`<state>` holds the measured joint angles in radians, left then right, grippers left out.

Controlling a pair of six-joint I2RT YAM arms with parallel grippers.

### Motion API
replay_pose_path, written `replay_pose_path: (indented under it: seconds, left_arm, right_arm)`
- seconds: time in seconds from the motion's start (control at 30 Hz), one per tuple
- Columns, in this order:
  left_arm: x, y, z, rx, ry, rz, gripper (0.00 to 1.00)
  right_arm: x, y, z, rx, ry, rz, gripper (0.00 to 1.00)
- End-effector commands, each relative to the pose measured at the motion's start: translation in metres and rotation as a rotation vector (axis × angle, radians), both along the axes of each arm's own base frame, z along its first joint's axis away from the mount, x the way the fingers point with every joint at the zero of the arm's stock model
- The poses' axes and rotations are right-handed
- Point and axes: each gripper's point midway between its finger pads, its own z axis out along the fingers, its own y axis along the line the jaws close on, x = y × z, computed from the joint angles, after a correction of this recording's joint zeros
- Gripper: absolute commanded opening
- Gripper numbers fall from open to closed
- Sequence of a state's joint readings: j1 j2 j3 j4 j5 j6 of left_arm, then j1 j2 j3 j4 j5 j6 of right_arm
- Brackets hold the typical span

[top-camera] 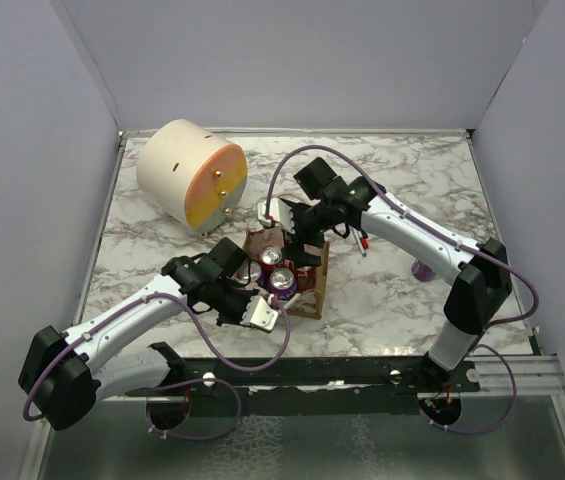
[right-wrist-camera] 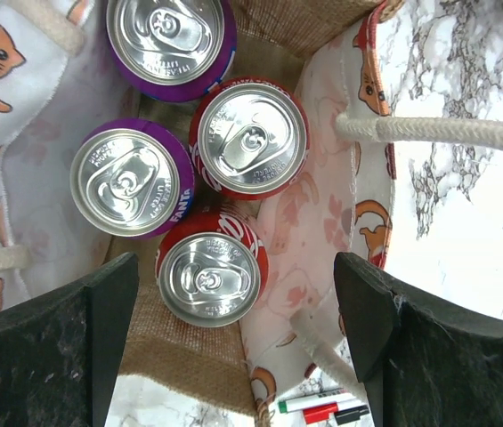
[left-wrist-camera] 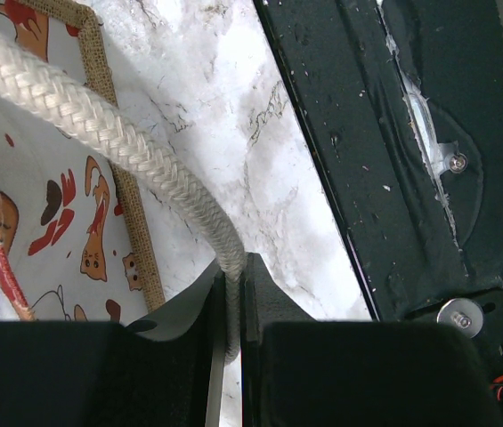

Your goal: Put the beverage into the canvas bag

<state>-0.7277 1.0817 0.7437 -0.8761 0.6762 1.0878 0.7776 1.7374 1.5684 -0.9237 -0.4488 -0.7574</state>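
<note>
The canvas bag [top-camera: 307, 290] stands open in the middle of the table, tan burlap with a white printed band [left-wrist-camera: 46, 205]. Several beverage cans stand upright inside it: two purple ones [right-wrist-camera: 131, 185] and two red ones [right-wrist-camera: 248, 139]. My right gripper [right-wrist-camera: 236, 271] hangs open right over the bag's mouth, its fingers either side of the nearest red can [right-wrist-camera: 209, 277] and touching nothing. My left gripper [left-wrist-camera: 233, 276] is shut on the bag's cream rope handle [left-wrist-camera: 100, 133] at the bag's near side [top-camera: 262, 315].
A large cream-and-orange cylinder [top-camera: 192, 175] lies at the back left. Marker pens [right-wrist-camera: 322, 411] lie on the marble just beside the bag. A small purple thing [top-camera: 424, 270] shows behind the right arm. A black rail [top-camera: 362, 375] runs along the near edge.
</note>
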Motion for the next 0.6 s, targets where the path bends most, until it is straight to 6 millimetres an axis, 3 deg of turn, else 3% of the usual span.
replay_pose_path:
  seconds: [0.0,0.13,0.3,0.4,0.57]
  left_arm:
    - [-0.006,0.001,0.002,-0.011,0.018,-0.011,0.03]
    - [-0.006,0.001,0.003,-0.015,0.015,-0.013,0.03]
    - [-0.005,0.001,0.011,-0.014,0.007,-0.022,0.03]
    - [-0.005,0.003,0.016,-0.005,-0.008,-0.036,0.11]
    - [-0.005,0.006,0.028,-0.001,-0.027,-0.048,0.27]
  right_arm:
    - [0.000,0.001,0.044,0.090,-0.051,-0.054,0.89]
    - [-0.003,-0.009,0.061,0.125,-0.060,-0.088,0.89]
    - [0.008,-0.042,0.088,0.194,-0.074,-0.160,0.89]
    - [0.016,-0.066,0.103,0.237,-0.091,-0.225,0.89]
    - [0.022,-0.109,0.109,0.318,-0.079,-0.329,0.89]
